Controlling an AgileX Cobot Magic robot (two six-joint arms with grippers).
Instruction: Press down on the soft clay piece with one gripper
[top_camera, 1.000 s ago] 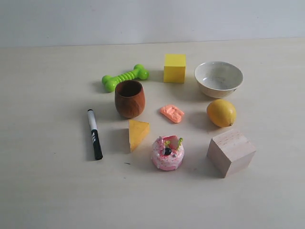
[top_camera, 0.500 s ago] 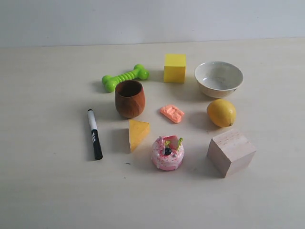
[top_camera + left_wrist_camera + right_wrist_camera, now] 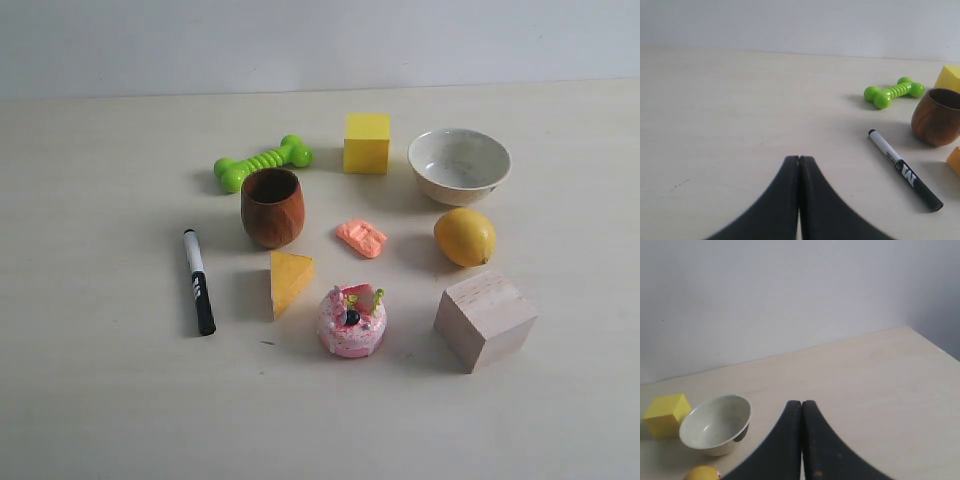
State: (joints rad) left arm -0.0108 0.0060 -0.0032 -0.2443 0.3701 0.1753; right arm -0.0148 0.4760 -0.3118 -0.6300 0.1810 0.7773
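Observation:
The soft clay piece (image 3: pixel 361 238) is a small salmon-orange ridged lump lying flat near the table's middle, between the wooden cup (image 3: pixel 272 207) and the lemon (image 3: pixel 465 237). Neither arm shows in the exterior view. My left gripper (image 3: pixel 799 159) is shut, fingertips pressed together with nothing between them, over bare table some way from the marker (image 3: pixel 904 170). My right gripper (image 3: pixel 801 403) is also shut and empty, hovering past the bowl (image 3: pixel 715 424). The clay shows in neither wrist view.
Around the clay lie a green bone toy (image 3: pixel 262 162), yellow cube (image 3: pixel 366 142), white bowl (image 3: pixel 459 165), cheese-like wedge (image 3: pixel 289 280), pink frosted cake toy (image 3: pixel 352 319), wooden block (image 3: pixel 484 319) and black marker (image 3: pixel 198 281).

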